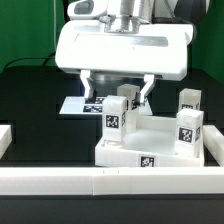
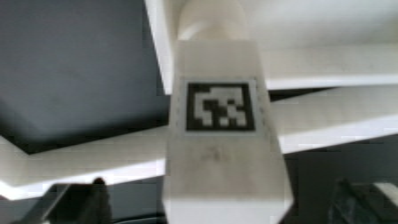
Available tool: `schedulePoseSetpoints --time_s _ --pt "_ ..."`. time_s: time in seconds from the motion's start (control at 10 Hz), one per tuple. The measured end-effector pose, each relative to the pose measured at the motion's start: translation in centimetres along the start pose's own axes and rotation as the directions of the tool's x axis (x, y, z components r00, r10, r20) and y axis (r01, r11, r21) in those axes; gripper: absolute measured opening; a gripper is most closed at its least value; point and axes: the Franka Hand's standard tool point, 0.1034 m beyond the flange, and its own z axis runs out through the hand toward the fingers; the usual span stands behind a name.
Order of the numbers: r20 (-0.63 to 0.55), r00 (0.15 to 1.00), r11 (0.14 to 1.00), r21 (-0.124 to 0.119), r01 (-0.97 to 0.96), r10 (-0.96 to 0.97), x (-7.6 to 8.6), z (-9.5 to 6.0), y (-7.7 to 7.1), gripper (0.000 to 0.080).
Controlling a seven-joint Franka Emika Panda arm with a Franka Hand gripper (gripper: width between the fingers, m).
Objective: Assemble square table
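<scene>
The white square table top (image 1: 160, 148) lies near the front rail with several short white tagged legs standing on it. One leg (image 1: 113, 117) is at the front on the exterior view's left and two legs (image 1: 190, 126) are on the right. My gripper (image 1: 120, 95) hangs over the front leg on the exterior view's left (image 1: 126, 98), fingers spread wide to either side of it. In the wrist view that tagged leg (image 2: 222, 110) runs between my dark fingertips (image 2: 80, 203), with a gap showing on at least one side. My gripper (image 2: 222, 205) is open.
The marker board (image 1: 80, 105) lies on the black table behind the top, on the exterior view's left. A long white border rail (image 1: 100, 182) runs along the front, and another rail piece (image 1: 5, 137) sits at the left edge.
</scene>
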Motion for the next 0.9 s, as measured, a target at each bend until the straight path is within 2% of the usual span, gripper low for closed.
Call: schedulePoseSetpoints --time_s 0.4,0.5,0.9 --pt "0.024 1.000 1.000 0.031 -0.006 0.005 2.3 -2.0 -0.1 0.0649" --pt "0.022 1.000 1.000 0.031 -0.003 0.002 2.6 -2.0 0.1 0.0649" --pt "0.085 0.996 0.999 0.034 -0.006 0.003 1.9 -1.6 -0.1 0.0649"
